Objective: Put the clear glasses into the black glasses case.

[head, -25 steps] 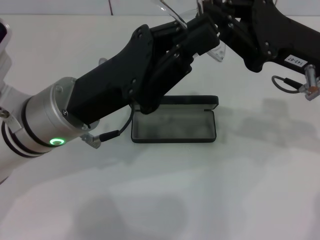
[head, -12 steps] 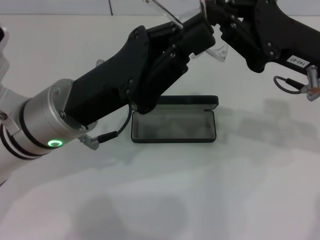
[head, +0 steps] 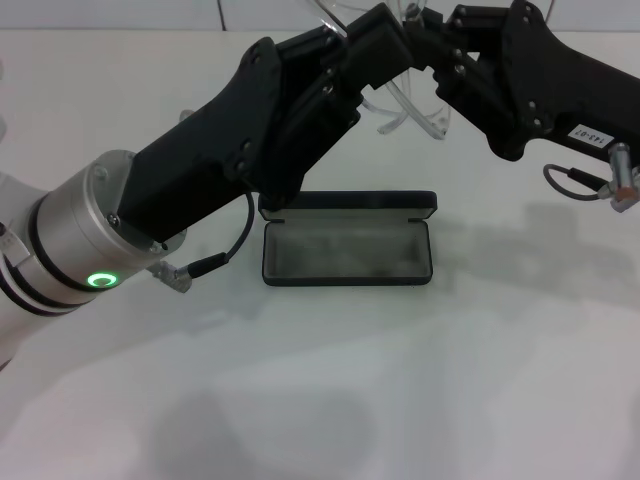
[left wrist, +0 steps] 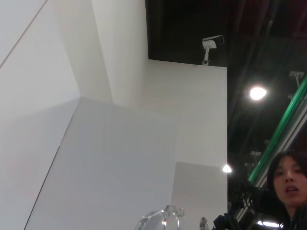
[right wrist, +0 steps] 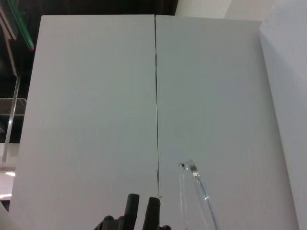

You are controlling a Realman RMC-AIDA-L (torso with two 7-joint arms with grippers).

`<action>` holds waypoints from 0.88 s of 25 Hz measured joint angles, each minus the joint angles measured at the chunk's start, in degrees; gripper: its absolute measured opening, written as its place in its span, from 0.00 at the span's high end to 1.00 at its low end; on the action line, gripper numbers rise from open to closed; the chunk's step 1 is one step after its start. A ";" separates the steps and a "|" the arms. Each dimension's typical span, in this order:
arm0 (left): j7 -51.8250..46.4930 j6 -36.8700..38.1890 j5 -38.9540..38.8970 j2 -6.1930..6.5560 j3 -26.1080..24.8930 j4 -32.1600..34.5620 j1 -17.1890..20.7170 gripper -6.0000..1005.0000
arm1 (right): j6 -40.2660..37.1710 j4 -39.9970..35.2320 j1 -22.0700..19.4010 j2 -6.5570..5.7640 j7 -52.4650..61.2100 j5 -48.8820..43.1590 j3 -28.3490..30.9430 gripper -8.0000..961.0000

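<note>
With both tools, the left tool and the right tool, meeting at the clear glasses above the open black case, though we cannot tell whether both are pinching, we judge a loose handover could drop the glasses beside the case.

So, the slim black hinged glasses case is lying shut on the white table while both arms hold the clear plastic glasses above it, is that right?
Not quite: the head view shows the slim black hinged glasses case lying open on the white table, its grey lining exposed and nothing inside. As for the rest, the left end effector and right end effector meet at the clear plastic glasses raised above it, though we cannot tell whether both are pinching.
</note>
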 joint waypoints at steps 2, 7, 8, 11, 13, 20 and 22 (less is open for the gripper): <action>0.01 -0.07 -0.02 0.00 0.00 -0.05 0.00 0.88 | 0.01 0.02 0.00 0.00 0.00 -0.01 -0.21 0.92; 0.08 -0.65 -0.19 0.00 -0.32 -0.80 0.00 0.88 | 0.01 0.06 -0.01 0.00 0.02 -0.04 -0.59 0.92; 0.08 -0.66 -0.24 0.00 -0.51 -1.01 0.00 0.88 | 0.01 0.07 -0.01 0.00 0.03 -0.04 -0.62 0.92; 0.09 -0.70 -0.26 0.00 -0.73 -1.36 -0.06 0.88 | 0.01 0.09 -0.01 0.00 0.04 -0.04 -0.66 0.92; 0.10 -0.73 -0.26 0.00 -0.74 -1.38 -0.11 0.88 | 0.01 0.14 -0.01 0.00 0.05 -0.04 -0.70 0.92; -0.07 -0.79 -0.08 0.01 -0.64 -1.38 -0.34 0.88 | 0.12 0.05 -0.45 0.00 0.07 0.23 -0.57 0.92; -0.03 -0.77 0.13 0.00 -0.52 -1.38 -0.45 0.88 | 0.24 -0.14 -0.68 0.00 0.06 0.32 -0.35 0.92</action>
